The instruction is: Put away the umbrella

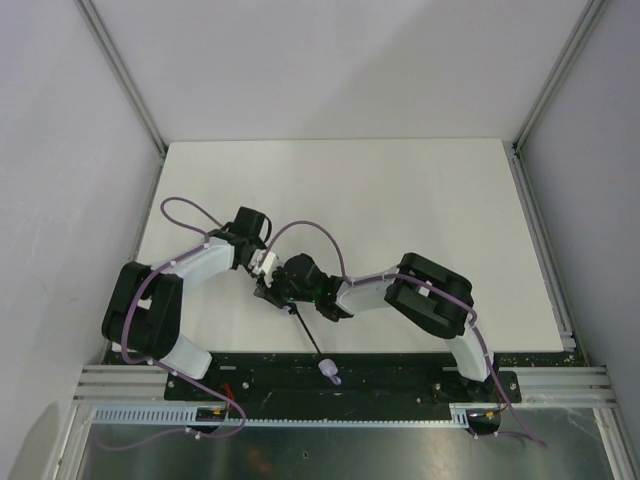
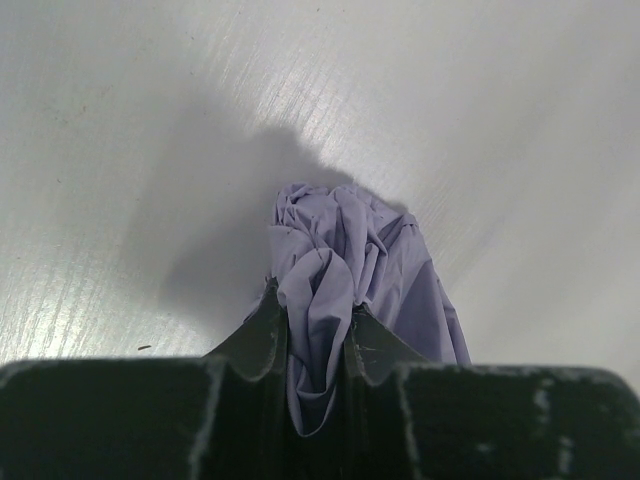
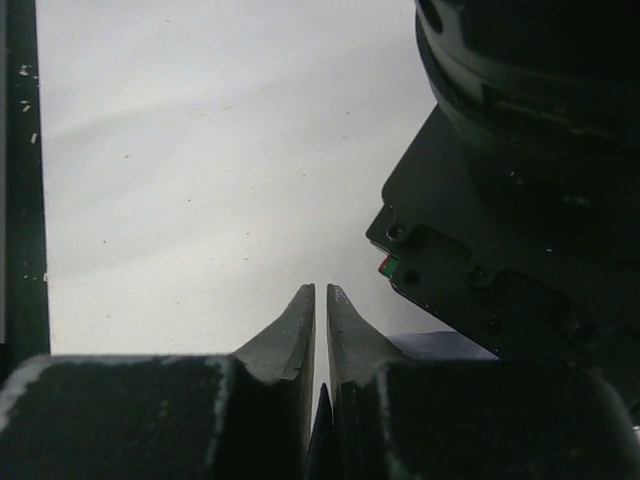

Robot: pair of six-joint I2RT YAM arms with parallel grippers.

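Left end effector [image 2: 312, 315]: pinching a bunched fold of the umbrella [image 2: 345, 240] canopy between its fingers; grip looks secure in the left wrist view.

Right end effector [image 3: 320, 292]: fingers all but pressed together, a hairline slit between them; a dark sliver sits low in that slit, and it cannot be told whether this is the shaft; a black housing [image 3: 520, 200], judged to be the other arm's wrist, crowds the upper right of that view.

Position of the task's thing: in the top view both end effectors meet left of centre, hiding the canopy; the shaft [image 1: 307, 335] runs from there down and to the right; the handle [image 1: 330, 372] lies at lower centre, over the black rail [image 1: 420, 372] past the table [image 1: 400, 200] edge.

Governing relation: the long axis is that diagonal, canopy end up-left, handle end down-right; the right arm is nearer the shaft and handle, the left arm holds the canopy end.

Clearance: bare table to the upper and right parts of the frame; the lower side is confined by the rail and arm bases; the two wrists are close, so any move along the axis risks contact between them.
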